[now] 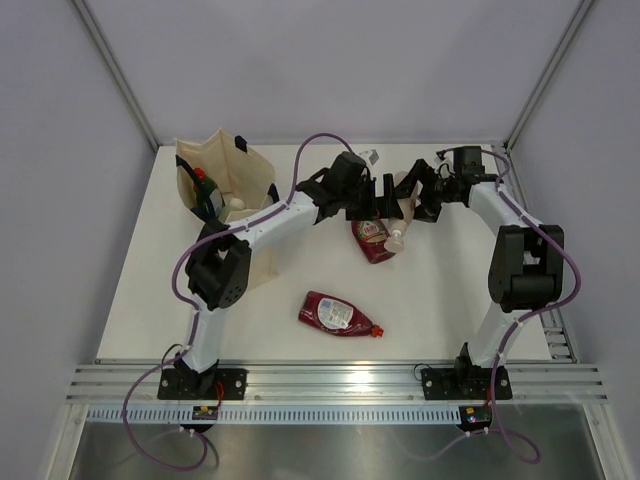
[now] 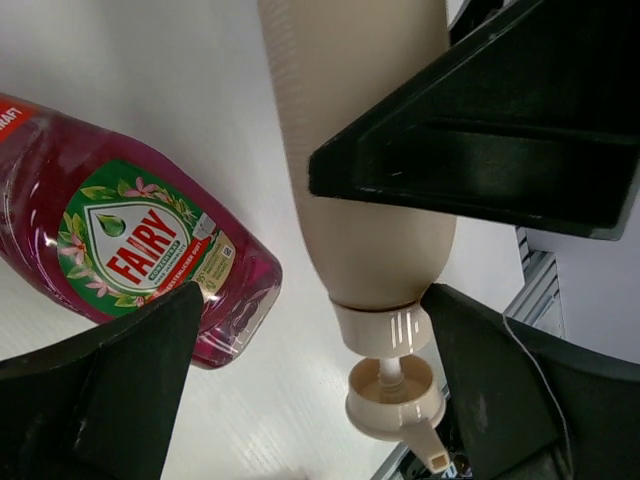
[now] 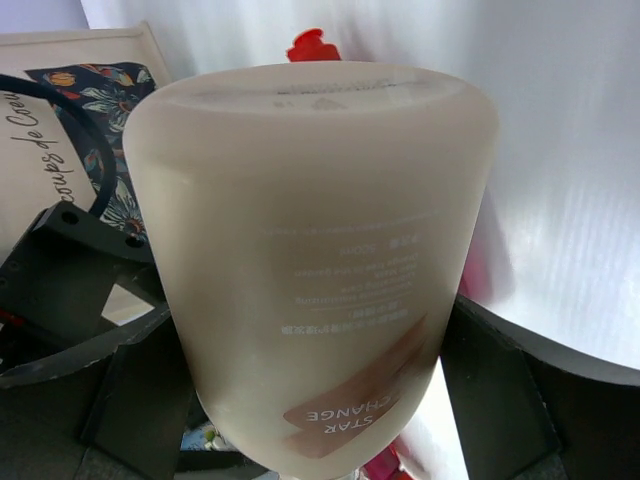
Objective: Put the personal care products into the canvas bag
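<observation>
Here, the beige-pink bottle (image 1: pixel 399 232) hangs cap-down near the far edge of the worktop (image 1: pixel 150 300).
The right claw (image 3: pixel 315 370) clamps its body; the left claw (image 2: pixel 320 375) stands apart around its neck.

red bottle (image 2: pixel 120 240) FAIRY, beige bottle (image 3: pixel 310 250) STAR CHANGE

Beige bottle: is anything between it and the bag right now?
Yes. The left arm stretches across the straight line from the beige bottle, held in the right gripper, to the bag. The left gripper sits open around the bottle's pump end.
</observation>
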### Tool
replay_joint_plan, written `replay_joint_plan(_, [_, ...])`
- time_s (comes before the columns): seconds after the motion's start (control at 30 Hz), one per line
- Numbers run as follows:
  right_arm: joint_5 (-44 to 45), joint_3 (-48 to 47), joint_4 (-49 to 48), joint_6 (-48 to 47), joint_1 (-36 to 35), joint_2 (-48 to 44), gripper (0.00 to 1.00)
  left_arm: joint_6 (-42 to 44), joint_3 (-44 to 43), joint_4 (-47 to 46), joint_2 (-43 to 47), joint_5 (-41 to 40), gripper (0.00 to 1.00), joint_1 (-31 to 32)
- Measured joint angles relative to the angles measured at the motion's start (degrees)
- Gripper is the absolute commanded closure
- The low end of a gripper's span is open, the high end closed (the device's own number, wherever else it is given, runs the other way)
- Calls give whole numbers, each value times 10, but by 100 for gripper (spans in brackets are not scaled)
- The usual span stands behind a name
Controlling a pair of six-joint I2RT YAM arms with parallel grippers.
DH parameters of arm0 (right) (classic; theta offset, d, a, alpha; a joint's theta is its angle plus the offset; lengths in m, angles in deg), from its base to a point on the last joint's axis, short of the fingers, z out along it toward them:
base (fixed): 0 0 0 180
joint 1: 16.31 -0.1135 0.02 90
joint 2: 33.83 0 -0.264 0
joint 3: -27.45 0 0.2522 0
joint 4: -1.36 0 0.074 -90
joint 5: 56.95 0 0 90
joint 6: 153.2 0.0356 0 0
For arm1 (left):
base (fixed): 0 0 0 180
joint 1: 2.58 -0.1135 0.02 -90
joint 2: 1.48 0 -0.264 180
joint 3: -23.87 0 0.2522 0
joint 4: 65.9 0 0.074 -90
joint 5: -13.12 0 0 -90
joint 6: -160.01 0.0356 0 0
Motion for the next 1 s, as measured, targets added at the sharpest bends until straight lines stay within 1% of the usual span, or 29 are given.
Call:
replay_joint_plan(0.17, [-12,1,-20,34,-33,-1,100,17,-1,-17,0,-9,1,2])
replay_joint_plan(0.3, [-18,2,-28,63,-55,-2,100,29,25,-33,6,-6,1,3])
replay_joint_plan(0.4, [-21,2,-37,83,-55,-2,100,32,40,-42,7,-12,9,4])
replay_joint_plan(0.43, [-21,2,-40,86,-56,-2,100,31,47,-49,9,-16,22,4])
replay_joint_plan(0.47, [-20,2,-45,87,-57,-2,100,28,56,-58,12,-18,29,4])
replay_joint_plan(0.5, [-19,2,-49,88,-61,-2,100,27,64,-65,17,-21,39,5])
replay_joint_plan(0.53, [-20,2,-50,90,-63,-2,100,29,70,-71,21,-25,51,8])
replay_joint_plan(0.57, [-20,2,-53,89,-66,-2,100,28,78,-76,29,-33,70,11])
replay_joint_plan(0.63, [-28,2,-56,95,-71,-2,100,35,94,-78,45,-56,86,15])
replay_joint_plan(0.67, [-33,2,-60,100,-72,-2,100,40,102,-81,51,-62,96,15])
replay_joint_plan(0.7, [-40,4,-68,106,-73,-2,99,45,107,-82,57,-69,99,15])
replay_joint_plan(0.73, [-44,7,-77,113,-73,-2,95,50,110,-84,61,-73,100,15])
replay_joint_plan(0.77, [-51,12,-89,121,-74,-2,78,59,114,-86,65,-78,100,15])
replay_joint_plan(0.8, [-59,17,-101,129,-74,-2,63,66,118,-89,69,-80,100,15])
replay_joint_plan(0.83, [-66,21,-111,134,-74,-2,50,77,126,-93,74,-81,100,15])
replay_joint_plan(0.87, [-74,24,-115,136,-74,-2,39,86,133,-97,79,-81,100,15])
replay_joint_plan(0.9, [-84,24,-115,134,-74,-2,20,97,143,-104,86,-77,100,14])
replay_joint_plan(0.93, [-92,24,-113,128,-74,-2,13,110,155,-112,96,-73,100,14])
replay_joint_plan(1.0, [-115,20,-103,115,-75,-2,1,136,176,-121,114,-61,100,12])
